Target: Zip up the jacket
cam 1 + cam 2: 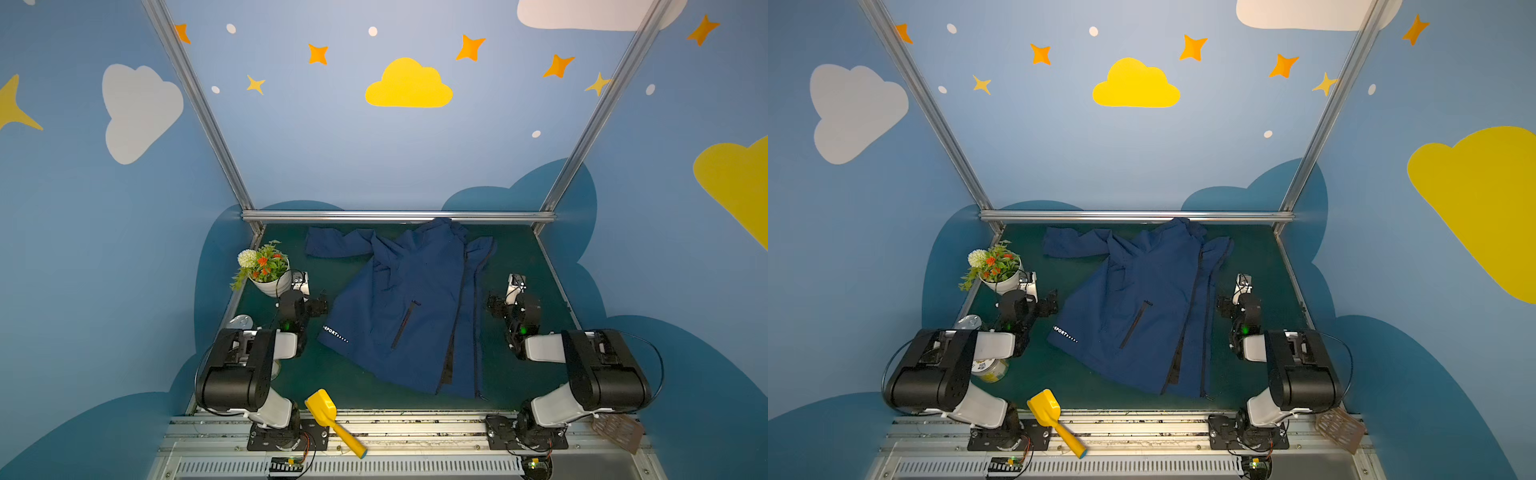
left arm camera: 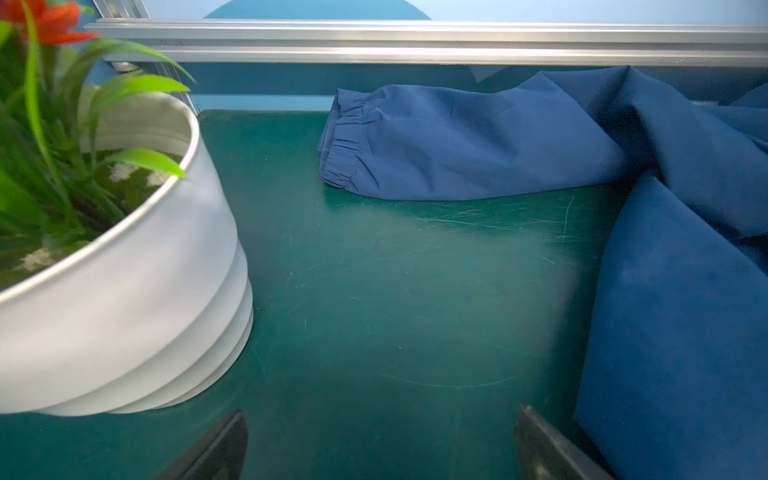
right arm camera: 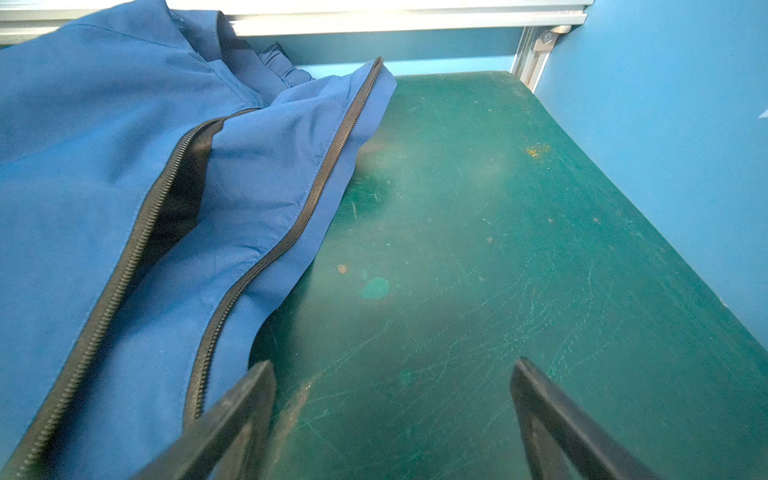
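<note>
While the jacket (image 1: 399, 316) lies spread on the green table (image 1: 519, 249), collar toward the far rail, its front zipper (image 3: 270, 257) is undone, with the tooth rows apart. Left gripper (image 2: 380, 436): jaws spread, empty, over bare table between jacket and flower pot (image 2: 166, 291). Right gripper (image 3: 395, 374): jaws spread, empty, just beside the zipper edge.

We find bare table (image 1: 524, 253) right of the jacket (image 1: 407, 307), an open lane along its zipper edge (image 3: 320, 191) ahead of the right gripper (image 3: 392, 363). On the left, the flower pot (image 2: 124, 299) crowds the left gripper (image 2: 382, 411), leaving a bare green strip between pot and sleeve (image 2: 457, 145).
</note>
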